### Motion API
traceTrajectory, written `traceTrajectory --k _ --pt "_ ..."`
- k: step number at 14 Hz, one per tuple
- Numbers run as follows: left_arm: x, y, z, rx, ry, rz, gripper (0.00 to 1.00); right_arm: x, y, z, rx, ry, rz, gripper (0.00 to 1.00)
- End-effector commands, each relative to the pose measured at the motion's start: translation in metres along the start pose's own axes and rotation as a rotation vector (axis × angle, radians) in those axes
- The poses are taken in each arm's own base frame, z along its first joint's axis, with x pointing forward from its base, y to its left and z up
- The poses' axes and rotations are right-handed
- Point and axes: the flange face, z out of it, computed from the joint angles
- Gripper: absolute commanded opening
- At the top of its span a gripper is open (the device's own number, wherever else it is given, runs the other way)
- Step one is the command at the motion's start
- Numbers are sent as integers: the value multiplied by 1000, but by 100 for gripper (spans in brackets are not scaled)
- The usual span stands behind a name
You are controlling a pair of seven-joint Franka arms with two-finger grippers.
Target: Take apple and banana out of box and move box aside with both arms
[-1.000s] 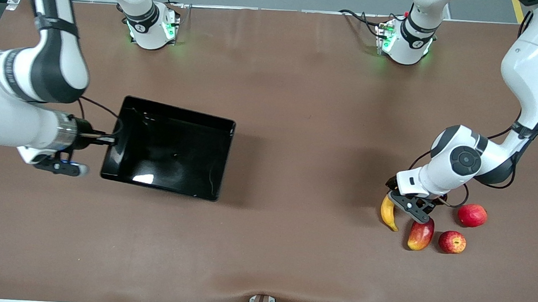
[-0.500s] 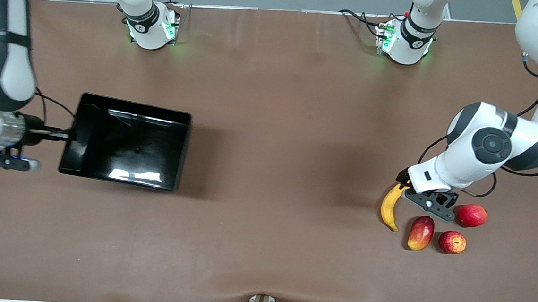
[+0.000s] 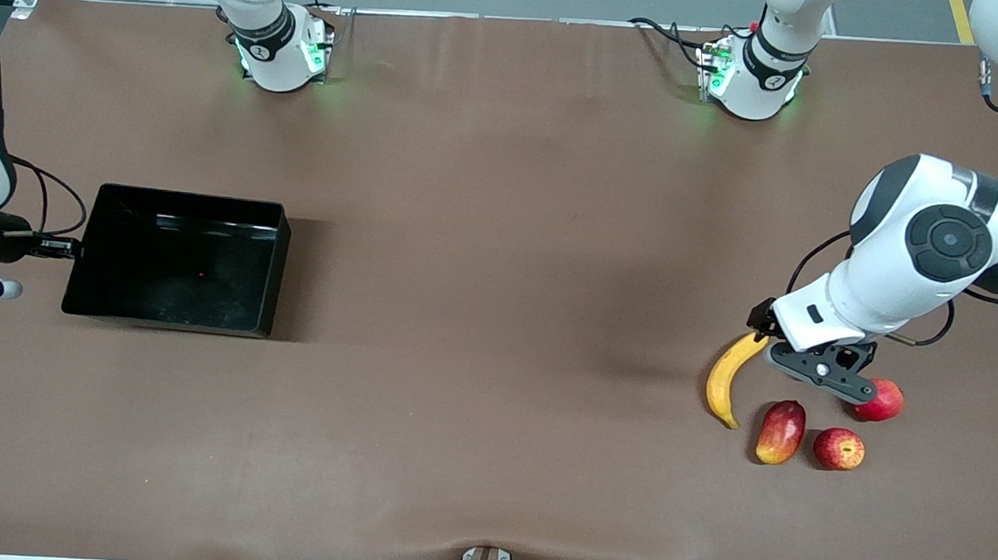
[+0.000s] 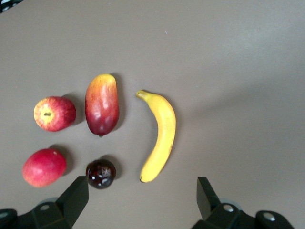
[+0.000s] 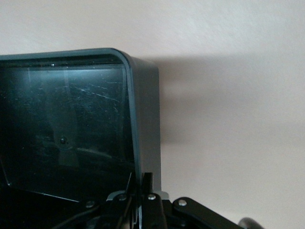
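The black box point(image 3: 175, 259) lies level toward the right arm's end of the table. My right gripper point(image 3: 62, 247) is shut on its end wall point(image 5: 145, 124), one finger inside and one outside. The yellow banana point(image 3: 725, 379) lies toward the left arm's end, with the red apple point(image 3: 838, 449) nearer the camera. My left gripper point(image 3: 789, 346) hangs open over the table just past the banana's point(image 4: 159, 136) upper end, holding nothing. The apple point(image 4: 54, 113) shows its stem dimple in the left wrist view.
A red-yellow mango point(image 3: 781, 431) lies between banana and apple. A plain red fruit point(image 3: 886, 402) is partly covered by the left hand. A small dark glossy ball point(image 4: 100, 173) sits by one left finger. The brown table's point(image 3: 496, 315) middle is bare.
The right arm has pulled the box well toward its own end of the table. The left gripper has risen and drawn back from over the mango, uncovering the banana.
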Motion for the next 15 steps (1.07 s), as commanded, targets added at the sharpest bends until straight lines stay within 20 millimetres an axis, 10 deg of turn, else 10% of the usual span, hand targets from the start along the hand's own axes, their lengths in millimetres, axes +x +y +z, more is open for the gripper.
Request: traceTrajectory --k 1,5,8,9,10,15 --pt "-8 16 -34 24 -12 -95 100 -1 -6 7 51 1 -9 0" --pt "-11 37 -47 39 -23 -264 100 -1 12 32 95 0 -36 0" --pt "-10 17 -59 47 -17 -281 100 -2 24 33 102 26 -38 2" --pt "-13 2 -63 50 -34 -305 100 -2 23 31 102 25 -39 84" --pt "-16 -14 -71 45 -40 -334 100 -3 25 28 104 26 -46 100" --pt "-19 -46 -97 43 -9 -402 100 -4 48 -47 116 74 -391 100"
